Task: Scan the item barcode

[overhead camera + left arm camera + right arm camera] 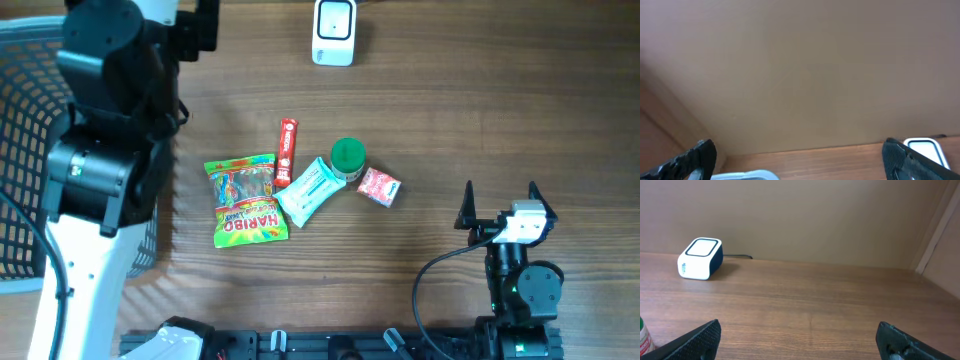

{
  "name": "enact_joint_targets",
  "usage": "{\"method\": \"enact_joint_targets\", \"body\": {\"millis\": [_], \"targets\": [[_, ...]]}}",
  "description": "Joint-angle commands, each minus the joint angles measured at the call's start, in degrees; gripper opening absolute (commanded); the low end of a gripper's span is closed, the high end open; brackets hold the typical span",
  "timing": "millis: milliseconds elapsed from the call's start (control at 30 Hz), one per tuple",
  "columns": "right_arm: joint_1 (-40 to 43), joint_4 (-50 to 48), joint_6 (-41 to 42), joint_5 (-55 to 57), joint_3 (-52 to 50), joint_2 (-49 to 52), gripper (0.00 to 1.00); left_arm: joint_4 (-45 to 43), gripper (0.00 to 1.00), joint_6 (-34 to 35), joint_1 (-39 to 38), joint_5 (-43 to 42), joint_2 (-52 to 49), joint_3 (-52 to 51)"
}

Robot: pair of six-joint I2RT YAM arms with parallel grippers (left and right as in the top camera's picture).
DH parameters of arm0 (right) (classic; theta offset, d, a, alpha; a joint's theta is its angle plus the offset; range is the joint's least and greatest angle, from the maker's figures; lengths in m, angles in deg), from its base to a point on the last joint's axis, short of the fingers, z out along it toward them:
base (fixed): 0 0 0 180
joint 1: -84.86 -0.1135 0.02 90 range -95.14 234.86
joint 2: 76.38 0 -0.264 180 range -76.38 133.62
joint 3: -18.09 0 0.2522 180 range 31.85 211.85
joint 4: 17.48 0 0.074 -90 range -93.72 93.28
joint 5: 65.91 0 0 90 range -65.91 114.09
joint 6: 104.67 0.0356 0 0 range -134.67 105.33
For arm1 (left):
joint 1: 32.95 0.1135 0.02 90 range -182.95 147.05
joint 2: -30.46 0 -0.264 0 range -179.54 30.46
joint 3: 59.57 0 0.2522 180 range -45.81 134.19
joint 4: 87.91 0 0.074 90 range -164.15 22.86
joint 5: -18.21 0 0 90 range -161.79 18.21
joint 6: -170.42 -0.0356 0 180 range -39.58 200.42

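Several items lie in a cluster mid-table: a Haribo bag (pixel 246 200), a red stick pack (pixel 287 150), a pale blue packet (pixel 311 190), a green-lidded jar (pixel 348 158) and a small red packet (pixel 379 187). The white barcode scanner (pixel 333 32) stands at the far edge; it also shows as scanner (pixel 700 258) in the right wrist view and scanner (pixel 925 147) in the left wrist view. My right gripper (pixel 500 203) hovers open to the right of the cluster, holding nothing. My left gripper (pixel 800 160) is open and empty, raised at the far left, facing the wall.
A white mesh basket (pixel 30 150) sits at the table's left edge under the left arm (pixel 100 120). The scanner's cable (pixel 737 256) runs along the back wall. Bare wood lies between the right gripper (pixel 800 340) and the scanner.
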Motion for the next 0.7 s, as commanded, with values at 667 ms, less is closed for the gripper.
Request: {"method": "enact_joint_targets", "body": {"millis": [667], "targets": [[0.0,40.1,26.7,-18.4,50.0,28.1,1.0,6.7,1.0,8.1,18.1,-35.8,25.5,-6.9]]}}
